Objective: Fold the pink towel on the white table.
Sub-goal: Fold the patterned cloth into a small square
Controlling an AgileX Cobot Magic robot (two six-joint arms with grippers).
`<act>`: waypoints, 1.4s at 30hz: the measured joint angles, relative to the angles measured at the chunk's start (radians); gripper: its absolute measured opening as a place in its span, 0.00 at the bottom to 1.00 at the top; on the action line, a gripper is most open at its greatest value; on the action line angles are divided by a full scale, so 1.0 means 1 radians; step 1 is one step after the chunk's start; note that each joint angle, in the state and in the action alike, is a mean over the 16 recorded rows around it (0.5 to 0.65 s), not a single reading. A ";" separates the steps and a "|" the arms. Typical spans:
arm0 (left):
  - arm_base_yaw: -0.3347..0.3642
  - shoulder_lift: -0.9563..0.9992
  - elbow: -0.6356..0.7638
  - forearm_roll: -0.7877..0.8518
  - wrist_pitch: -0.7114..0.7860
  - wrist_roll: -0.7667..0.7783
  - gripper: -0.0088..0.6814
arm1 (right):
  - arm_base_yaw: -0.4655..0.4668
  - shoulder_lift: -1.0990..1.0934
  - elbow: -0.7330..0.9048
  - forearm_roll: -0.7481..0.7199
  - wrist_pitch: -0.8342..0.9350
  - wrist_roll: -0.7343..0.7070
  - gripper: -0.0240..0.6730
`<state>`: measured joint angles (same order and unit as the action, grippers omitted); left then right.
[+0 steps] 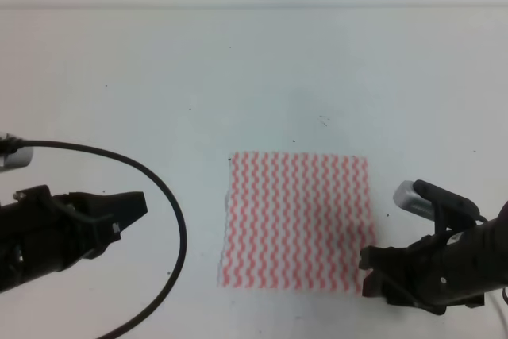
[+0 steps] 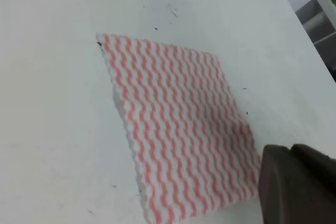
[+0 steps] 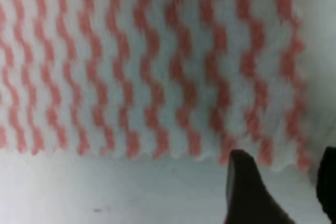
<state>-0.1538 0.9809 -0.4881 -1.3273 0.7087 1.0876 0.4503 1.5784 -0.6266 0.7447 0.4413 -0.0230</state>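
The pink towel lies flat and unfolded on the white table, a little right of centre. My right gripper sits low at the towel's near right corner. In the right wrist view its fingertips stand apart, open, with the towel's wavy edge just ahead of them over the bare table. My left gripper hovers well left of the towel, fingers together and holding nothing. The left wrist view shows the whole towel and dark fingers at the bottom right.
A black cable loops over the table between my left arm and the towel. The table's far edge runs along the top. A grey shelf-like object stands beyond the table's right side. A few dark specks dot the surface.
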 joint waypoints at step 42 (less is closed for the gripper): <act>0.000 0.000 0.000 0.003 0.008 0.000 0.01 | 0.000 0.044 0.003 0.125 -0.091 -0.111 0.22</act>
<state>-0.1538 0.9809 -0.4881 -1.3242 0.7167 1.0876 0.4503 1.6227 -0.6240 0.8698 0.3500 -0.1344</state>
